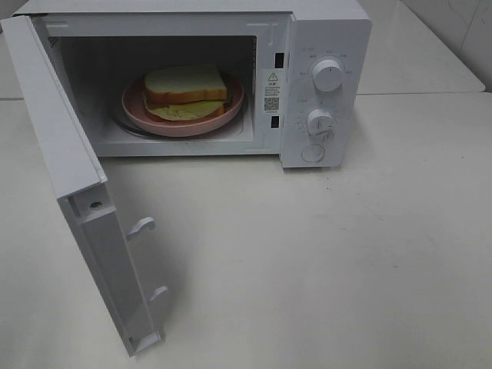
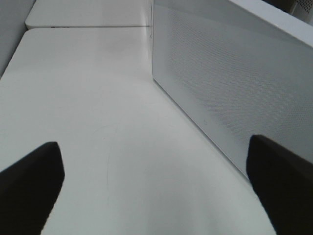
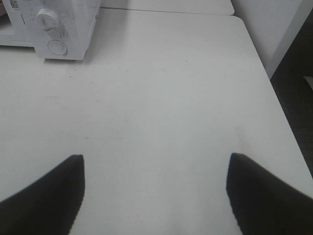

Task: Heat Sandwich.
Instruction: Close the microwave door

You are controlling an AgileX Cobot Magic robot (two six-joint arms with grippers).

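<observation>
The sandwich (image 1: 184, 86), white bread with a tan crust and yellow-green filling, lies on a round pink plate (image 1: 181, 127) inside the white microwave (image 1: 323, 23). The microwave door (image 1: 54, 131) is swung wide open toward the front left. Neither arm appears in the high view. In the left wrist view my left gripper (image 2: 152, 156) hovers open over the table, beside the meshed outer face of the door (image 2: 230, 83). My right gripper (image 3: 156, 164) is open over bare table, with the microwave's control panel (image 3: 54, 24) some way off.
Two knobs (image 1: 328, 76) (image 1: 320, 122) and a round button (image 1: 313, 153) sit on the microwave's right panel. The white table (image 1: 307, 269) stretches in front. Its right edge (image 3: 274, 88) drops to a dark floor. A seam joins a second table behind.
</observation>
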